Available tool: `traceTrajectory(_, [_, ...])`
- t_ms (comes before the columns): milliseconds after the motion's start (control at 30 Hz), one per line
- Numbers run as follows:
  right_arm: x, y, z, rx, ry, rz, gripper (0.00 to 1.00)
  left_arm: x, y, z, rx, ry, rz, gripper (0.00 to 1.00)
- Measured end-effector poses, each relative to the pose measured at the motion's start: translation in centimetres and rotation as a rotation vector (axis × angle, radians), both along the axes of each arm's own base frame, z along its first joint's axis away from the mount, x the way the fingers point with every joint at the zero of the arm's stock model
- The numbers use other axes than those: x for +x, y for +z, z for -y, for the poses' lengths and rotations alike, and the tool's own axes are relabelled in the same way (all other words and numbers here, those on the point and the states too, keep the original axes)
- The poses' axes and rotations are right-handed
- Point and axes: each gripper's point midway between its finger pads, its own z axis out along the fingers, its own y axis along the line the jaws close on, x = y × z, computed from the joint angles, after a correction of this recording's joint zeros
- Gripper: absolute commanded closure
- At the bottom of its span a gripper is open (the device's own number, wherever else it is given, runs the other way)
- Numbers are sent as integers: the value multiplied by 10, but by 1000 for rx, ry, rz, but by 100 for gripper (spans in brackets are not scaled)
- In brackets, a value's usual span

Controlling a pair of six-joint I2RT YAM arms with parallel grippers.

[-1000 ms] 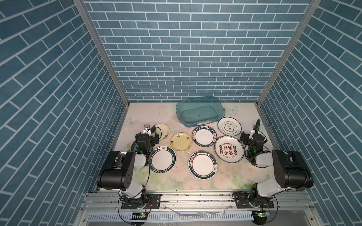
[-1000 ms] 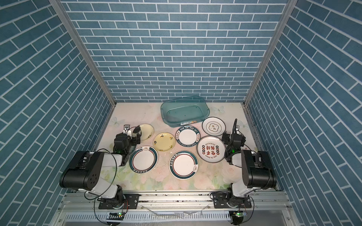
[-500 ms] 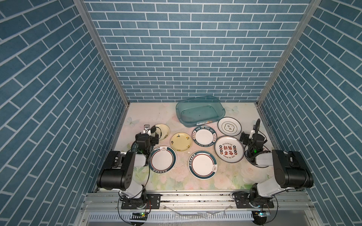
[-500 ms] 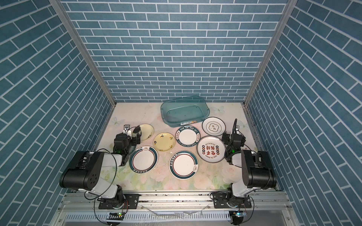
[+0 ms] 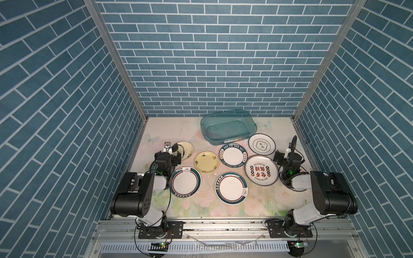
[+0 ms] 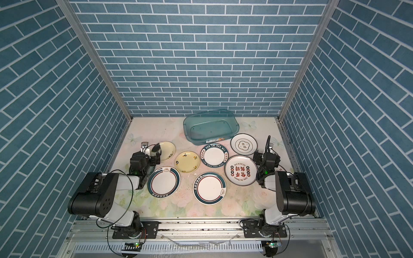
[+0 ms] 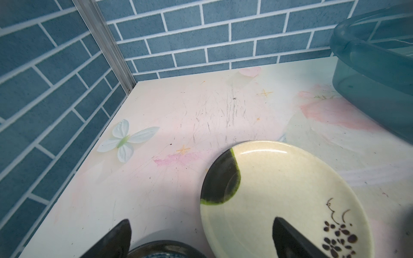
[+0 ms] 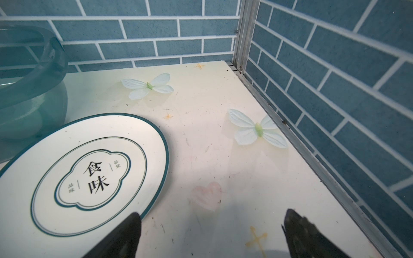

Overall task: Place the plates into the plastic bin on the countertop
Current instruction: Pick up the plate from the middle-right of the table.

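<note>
The translucent teal plastic bin (image 5: 228, 126) stands empty at the back of the flowered countertop (image 5: 194, 131). Several plates lie flat in front of it, among them a pale yellow one (image 5: 206, 162), a lettered green-rimmed one (image 5: 233, 155) and one with red characters (image 5: 261, 170). My left gripper (image 7: 201, 223) is open and low, straddling the edge of a pale yellow floral plate (image 7: 279, 196), with a dark-rimmed plate (image 7: 165, 245) just beneath it. My right gripper (image 8: 213, 214) is open over bare countertop, beside a white plate with a thin green rim (image 8: 89, 174).
Blue brick walls close in the back and both sides, with metal corner posts (image 5: 125, 73). Two larger green-rimmed plates (image 5: 185, 182) (image 5: 231, 187) lie nearest the front. Both arm bases sit on the front rail (image 5: 223, 225). The bin's corner (image 8: 29, 89) shows beside the right gripper.
</note>
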Motion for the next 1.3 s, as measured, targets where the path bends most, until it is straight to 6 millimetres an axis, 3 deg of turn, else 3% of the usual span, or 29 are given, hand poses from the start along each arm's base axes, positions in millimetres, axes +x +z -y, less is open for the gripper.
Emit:
traceTrajectory(333, [-1,-1,0,0,-1,-6,1,-3,5,0,7,8,-5,1])
traceTrajectory(433, [-5,3,1,-1,-4,-22,2,-2,25,-1,18,30,14,0])
traceTrajectory(567, [-5,23,4,9,-27,-16,3,-1,57,-4,27,85,62,0])
traceTrajectory(733, [-3,52,4,58,-50,-21,4,-8,72,2,19,137,43,1])
traceTrajectory(933, [-12,81,-3,155,-57,-103,5,-6,95,24,-38,136,16,0])
traceTrajectory(1067, [-27,97,-21,255,5,-173,7,-8,99,49,-65,94,-33,1])
traceTrajectory(1167, [-45,96,-39,349,61,-266,8,-14,99,66,-98,65,-73,0])
traceTrajectory(1300, [-79,79,-61,477,110,-419,9,-27,92,90,-183,3,-114,0])
